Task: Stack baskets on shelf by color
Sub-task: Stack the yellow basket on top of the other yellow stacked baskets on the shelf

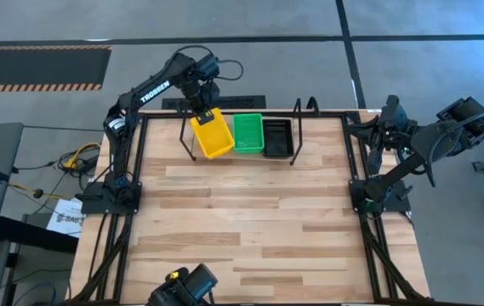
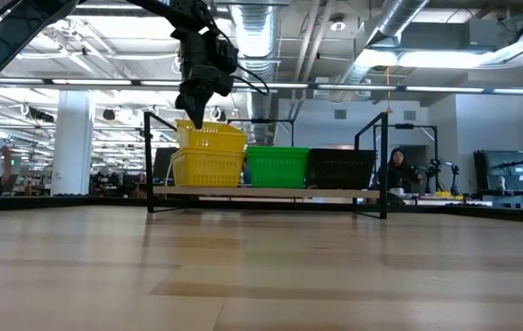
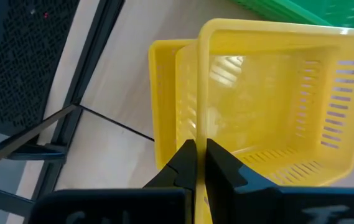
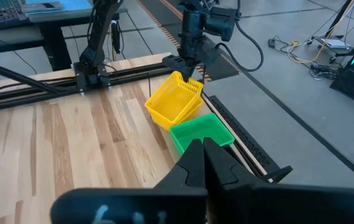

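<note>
Left gripper [image 1: 205, 113] at the shelf's [image 2: 266, 192] left end, fingers pinching the upper yellow basket's [image 1: 212, 136] rear rim; basket tilted, half-nested in the lower yellow basket [image 2: 206, 168], skew visible from the low, high and right wrist views. Green basket [image 1: 247, 133], black basket [image 1: 277, 137] alongside. Right gripper [image 4: 203, 151] well off, fingers pressed together.

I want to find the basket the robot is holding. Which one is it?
Look at the black shelf at the table's far edge. Three colours sit on it; at its left end, the tilted top yellow basket is pinched by the left gripper, unlike the flat green basket.
</note>
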Robot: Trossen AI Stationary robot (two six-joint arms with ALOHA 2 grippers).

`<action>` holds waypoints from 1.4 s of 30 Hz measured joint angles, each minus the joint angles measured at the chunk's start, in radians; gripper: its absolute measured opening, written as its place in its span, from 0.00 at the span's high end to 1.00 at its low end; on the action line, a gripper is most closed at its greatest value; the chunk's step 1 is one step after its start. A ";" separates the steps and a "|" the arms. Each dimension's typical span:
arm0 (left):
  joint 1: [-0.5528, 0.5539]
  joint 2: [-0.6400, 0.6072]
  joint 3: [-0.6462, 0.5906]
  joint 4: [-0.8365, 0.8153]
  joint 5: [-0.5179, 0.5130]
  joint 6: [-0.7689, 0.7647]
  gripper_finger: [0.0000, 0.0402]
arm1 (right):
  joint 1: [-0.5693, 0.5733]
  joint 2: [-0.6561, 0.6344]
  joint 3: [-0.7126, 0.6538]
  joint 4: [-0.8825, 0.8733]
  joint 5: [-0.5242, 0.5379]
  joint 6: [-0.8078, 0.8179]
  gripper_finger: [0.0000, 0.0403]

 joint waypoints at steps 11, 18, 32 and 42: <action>-0.017 0.000 -0.176 0.045 -0.039 0.005 1.00 | 0.000 0.000 0.000 -0.001 -0.005 0.000 1.00; -0.019 0.000 -0.193 0.107 -0.130 0.007 1.00 | 0.000 0.000 0.000 -0.001 -0.006 0.000 1.00; -0.070 0.000 -0.193 0.234 -0.193 0.027 0.74 | 0.000 0.000 0.000 -0.002 -0.007 0.000 1.00; -0.080 0.000 0.021 0.126 -0.227 -0.069 0.68 | 0.000 0.000 0.000 -0.011 -0.008 0.000 1.00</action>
